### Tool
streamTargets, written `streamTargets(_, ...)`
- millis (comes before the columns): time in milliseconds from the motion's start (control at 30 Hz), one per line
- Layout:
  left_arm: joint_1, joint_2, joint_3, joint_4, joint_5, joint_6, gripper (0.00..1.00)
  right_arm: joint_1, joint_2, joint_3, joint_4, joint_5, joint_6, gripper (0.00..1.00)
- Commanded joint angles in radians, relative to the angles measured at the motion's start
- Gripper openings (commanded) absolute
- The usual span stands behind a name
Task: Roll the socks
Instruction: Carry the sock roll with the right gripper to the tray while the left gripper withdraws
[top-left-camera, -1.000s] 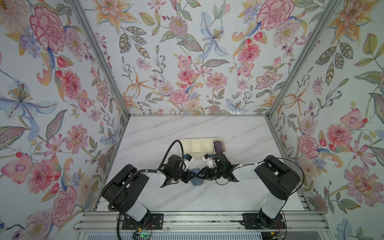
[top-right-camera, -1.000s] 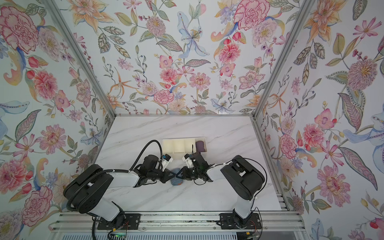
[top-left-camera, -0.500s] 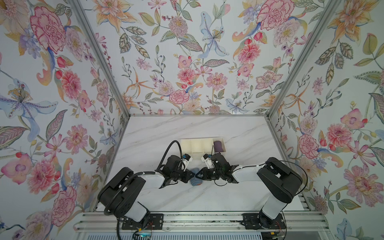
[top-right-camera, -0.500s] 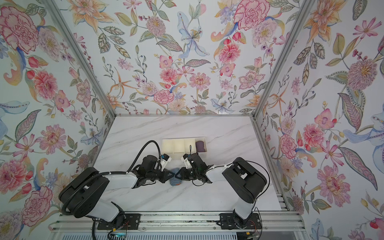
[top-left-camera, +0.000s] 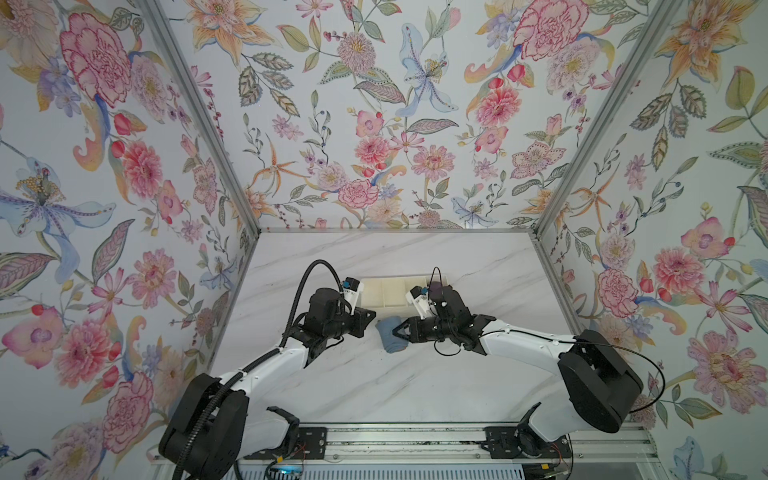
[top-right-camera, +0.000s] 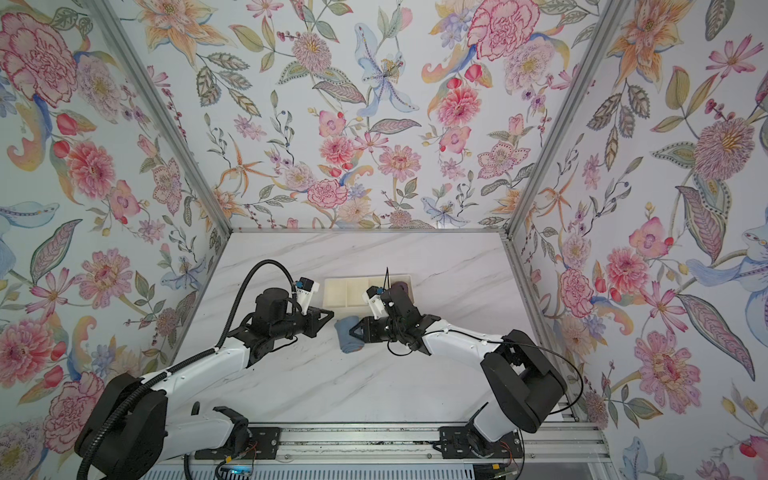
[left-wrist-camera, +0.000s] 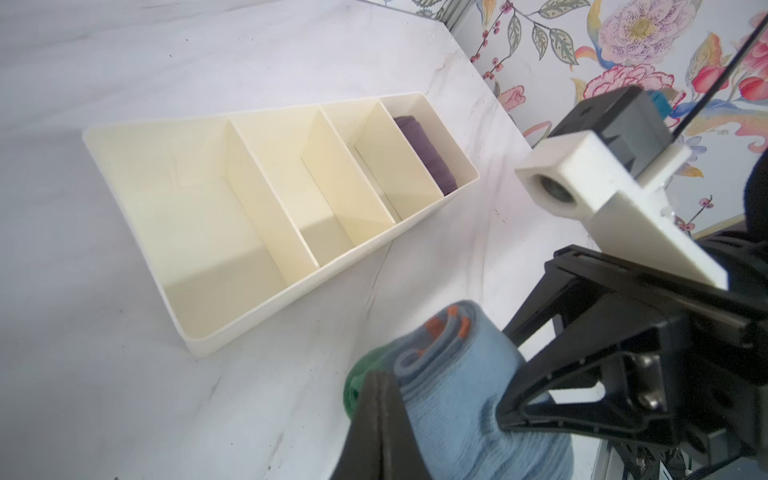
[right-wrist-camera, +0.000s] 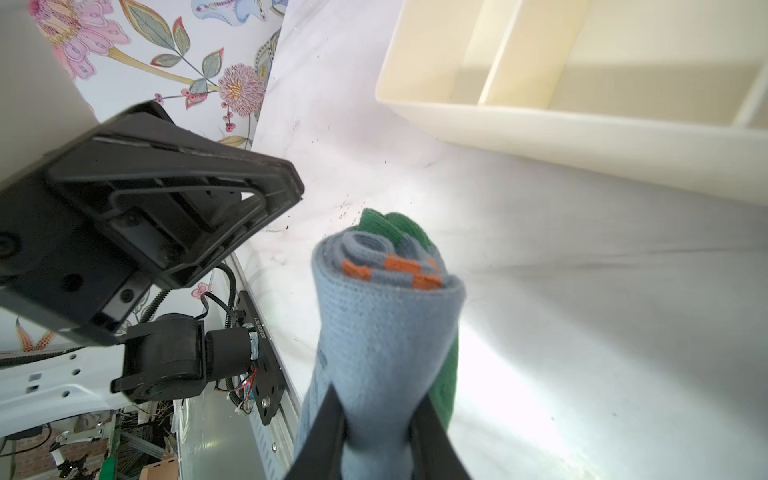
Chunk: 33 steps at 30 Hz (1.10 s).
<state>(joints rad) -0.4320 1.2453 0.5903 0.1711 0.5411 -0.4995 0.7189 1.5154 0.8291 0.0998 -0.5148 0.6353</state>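
Right gripper (right-wrist-camera: 380, 432) pinches the socks (right-wrist-camera: 386, 324); left gripper (top-left-camera: 371, 322) closed

1. Left arm (top-left-camera: 266, 362): mounted at the near-left corner of the tabletop (top-left-camera: 415, 386). The forearm reaches in toward the middle, with the wrist angled to the right.
2. Left gripper (top-left-camera: 371, 317): jaws fully closed with nothing between them. The tip points across at the right gripper (top-left-camera: 398, 332).
3. Right arm (top-left-camera: 523, 341): mounted at the near-right corner. The forearm stretches left toward the middle of the tabletop, with the wrist low.
4. Right gripper: jaws narrowed onto the socks (top-left-camera: 388, 341). In the right wrist view both fingers (right-wrist-camera: 332, 419) press into the roll's sides.
5. The two grippers face each other tip to tip, close but apart. In the right wrist view the left gripper is clear of the roll.
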Motion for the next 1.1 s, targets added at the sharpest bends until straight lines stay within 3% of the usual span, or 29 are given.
streamTargets(0,0.025,-0.017,0.015,-0.068,-0.010,0.038,0.00,-0.055,-0.038,0.060,-0.085,-0.018,-0.053,0.00)
streamTargets(467,0.051,-0.014,0.002,-0.079,0.005,0.052,0.00,-0.245,0.129,0.274,-0.170,-0.045,-0.109,0.00)
streamTargets(1067,0.096,-0.043,-0.032,-0.074,0.010,0.056,0.00,-0.315,0.358,0.405,-0.217,-0.038,-0.120,0.00)
